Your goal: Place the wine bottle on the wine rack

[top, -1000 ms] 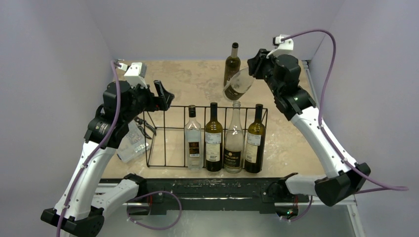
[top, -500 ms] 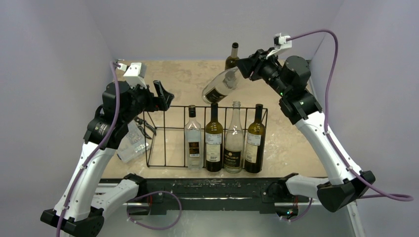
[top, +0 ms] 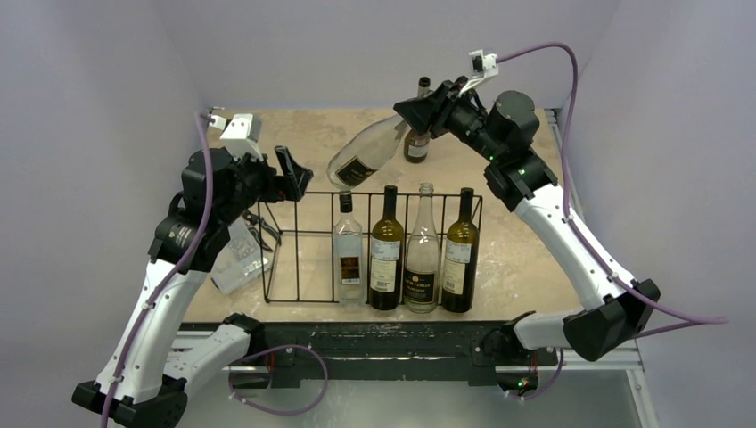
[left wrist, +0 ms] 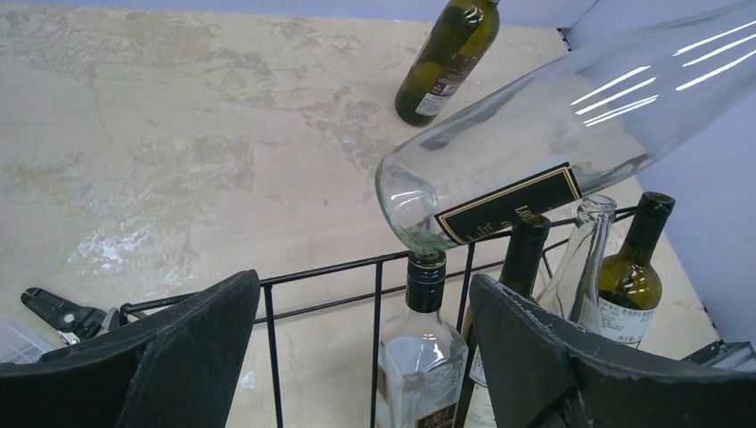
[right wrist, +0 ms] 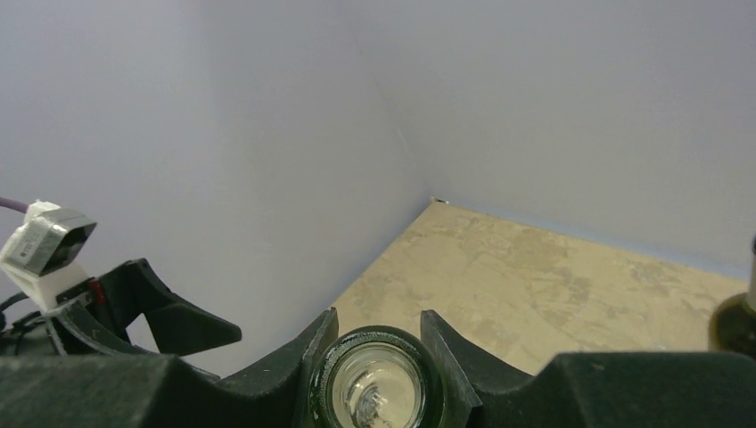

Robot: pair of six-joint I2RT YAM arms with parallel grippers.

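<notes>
Bottle (top: 361, 159): clear, tilted, in the air above the rack (top: 312, 232).
Right pincer (top: 417, 111): clamped on its neck.
Left pincer (left wrist: 364, 294): apart, empty, by the rack.

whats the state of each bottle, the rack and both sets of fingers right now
clear bottle: tilted, held in the air
green bottle: upright on table behind rack
four racked bottles: upright
wine rack: left slots empty
right fingers: shut on clear bottle's neck
left fingers: open, empty

Open wine rack (top: 297, 245) bays beside bottles (top: 385, 254)
</notes>
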